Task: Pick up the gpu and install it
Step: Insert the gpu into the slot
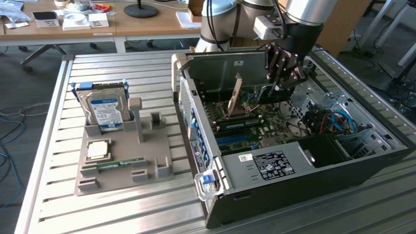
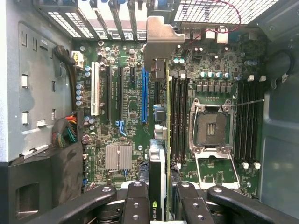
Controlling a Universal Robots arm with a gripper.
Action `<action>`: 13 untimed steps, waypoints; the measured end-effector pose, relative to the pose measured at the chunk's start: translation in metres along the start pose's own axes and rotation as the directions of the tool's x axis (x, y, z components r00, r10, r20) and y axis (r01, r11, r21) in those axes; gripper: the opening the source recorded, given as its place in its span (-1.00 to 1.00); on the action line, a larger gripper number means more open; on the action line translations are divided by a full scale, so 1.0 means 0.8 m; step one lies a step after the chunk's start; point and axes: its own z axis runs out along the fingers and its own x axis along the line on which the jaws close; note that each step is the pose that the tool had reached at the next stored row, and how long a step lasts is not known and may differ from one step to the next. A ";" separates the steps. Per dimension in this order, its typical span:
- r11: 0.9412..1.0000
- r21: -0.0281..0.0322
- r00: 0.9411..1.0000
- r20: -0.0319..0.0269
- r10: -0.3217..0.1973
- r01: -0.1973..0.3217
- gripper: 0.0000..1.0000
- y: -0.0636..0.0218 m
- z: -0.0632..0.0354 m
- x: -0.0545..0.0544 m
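Note:
The gpu (image 2: 158,163) appears edge-on in the wrist view, clamped between my gripper's (image 2: 159,198) black fingers (image 2: 135,203). Its silver end bracket (image 2: 161,37) points toward the slotted rear wall of the case. The card hangs upright above the motherboard (image 2: 131,100), just to one side of the long blue slot (image 2: 144,93) and beside the RAM slots. From outside, the gripper (image 1: 283,85) is lowered into the open computer case (image 1: 195,112), with the metal end bracket of the gpu (image 1: 235,95) standing upright over the motherboard.
A grey fixture (image 1: 123,165) on the exterior view's left holds a blue-labelled hard drive (image 1: 107,109), a CPU (image 1: 97,148) and a green RAM stick (image 1: 120,163). Inside the case are the open CPU socket (image 2: 211,123), a heatsink (image 2: 117,156), cables (image 1: 331,122) and the power supply (image 1: 286,163).

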 end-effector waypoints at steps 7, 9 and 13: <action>1.000 0.000 1.000 0.000 0.000 0.000 -0.47 0.000 0.004 0.000; 1.000 0.000 1.000 0.000 0.000 0.000 -0.47 0.000 0.004 0.000; 1.000 0.001 1.000 0.000 0.000 0.000 -0.47 0.000 0.008 0.000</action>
